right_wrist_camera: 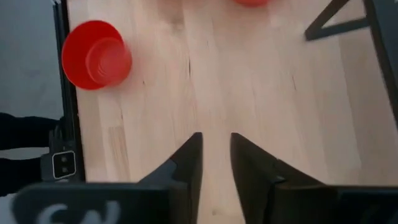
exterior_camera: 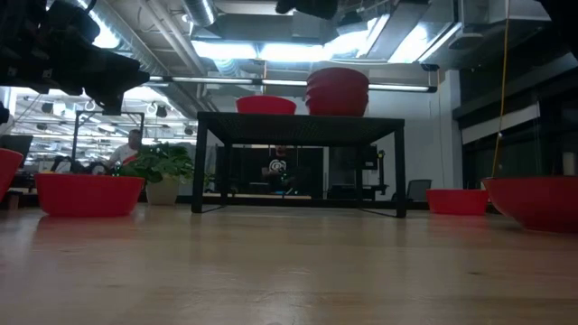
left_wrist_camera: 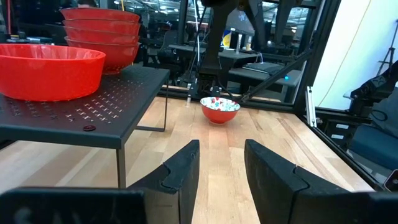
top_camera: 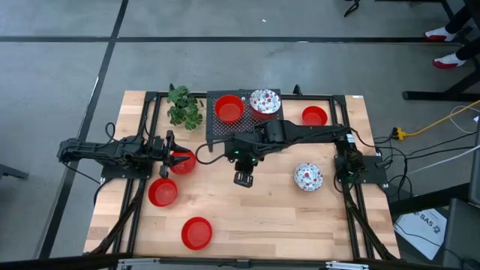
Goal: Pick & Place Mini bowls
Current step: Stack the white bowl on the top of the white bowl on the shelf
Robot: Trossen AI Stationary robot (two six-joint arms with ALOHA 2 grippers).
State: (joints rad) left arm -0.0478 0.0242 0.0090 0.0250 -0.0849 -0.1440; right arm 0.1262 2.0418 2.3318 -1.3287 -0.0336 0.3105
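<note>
Five mini bowls loose on the desk (top_camera: 247, 217): three red bowls (top_camera: 163, 192) near the left gripper (top_camera: 171, 155), another red one (top_camera: 314, 116) beside the stand, and a lone speckled bowl (top_camera: 308, 177) toward the right. Already up on the black perforated stand (top_camera: 215, 131): a single red bowl (top_camera: 229, 109) and a stack topped by a speckled bowl (top_camera: 264, 102), all seemingly empty. Probably between placements: right gripper (top_camera: 242, 178) over bare desk, jaws narrowly parted, holding nothing; left jaws apart, likewise empty. Next, most likely: descend on a loose bowl and pinch its rim.

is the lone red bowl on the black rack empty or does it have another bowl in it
Empty: from above, the lone red bowl on the black rack shows only its bare red inside.
</note>
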